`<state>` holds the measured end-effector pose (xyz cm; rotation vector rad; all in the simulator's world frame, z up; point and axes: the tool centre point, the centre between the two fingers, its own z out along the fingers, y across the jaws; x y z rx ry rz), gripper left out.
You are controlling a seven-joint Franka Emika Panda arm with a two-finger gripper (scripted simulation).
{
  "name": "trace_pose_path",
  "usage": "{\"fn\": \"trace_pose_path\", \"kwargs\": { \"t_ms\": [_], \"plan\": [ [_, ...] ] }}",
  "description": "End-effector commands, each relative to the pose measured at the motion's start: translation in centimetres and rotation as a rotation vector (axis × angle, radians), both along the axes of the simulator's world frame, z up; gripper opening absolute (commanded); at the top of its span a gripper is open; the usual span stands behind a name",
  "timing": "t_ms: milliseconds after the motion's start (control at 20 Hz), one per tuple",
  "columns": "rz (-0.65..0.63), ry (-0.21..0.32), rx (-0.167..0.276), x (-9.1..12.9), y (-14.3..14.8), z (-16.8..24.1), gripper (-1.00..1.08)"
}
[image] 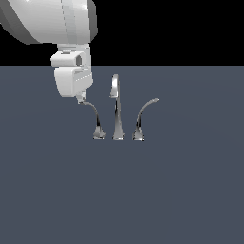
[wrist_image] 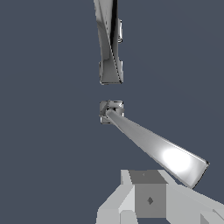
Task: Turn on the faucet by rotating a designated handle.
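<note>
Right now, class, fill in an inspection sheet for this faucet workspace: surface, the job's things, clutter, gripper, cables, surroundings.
Surface: plain dark grey-blue table, evenly lit.
Job's things: chrome faucet stands upright; central spout flanked by two curved levers. The handle, curling toward the exterior view's left, has its tip right at the gripper; the other lever is untouched.
Clutter: nothing seen.
Gripper: gripper sits at the handle's tip; contact and finger opening cannot be told.
Cables: nothing seen.
Surroundings: black background above the table; nothing else seen.
</note>
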<state>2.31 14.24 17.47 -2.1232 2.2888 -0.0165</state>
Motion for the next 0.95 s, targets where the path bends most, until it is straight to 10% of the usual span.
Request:
{"fn": "trace_pose_path", "kwargs": {
  "t_ms": [0, 900],
  "plan": [
    [0.008, 0.020, -0.006, -1.6, 0.1, -0.3, -1.00],
    [0.009, 0.020, -0.005, -4.1, -4.1, -0.3, -1.00]
  ]
}}
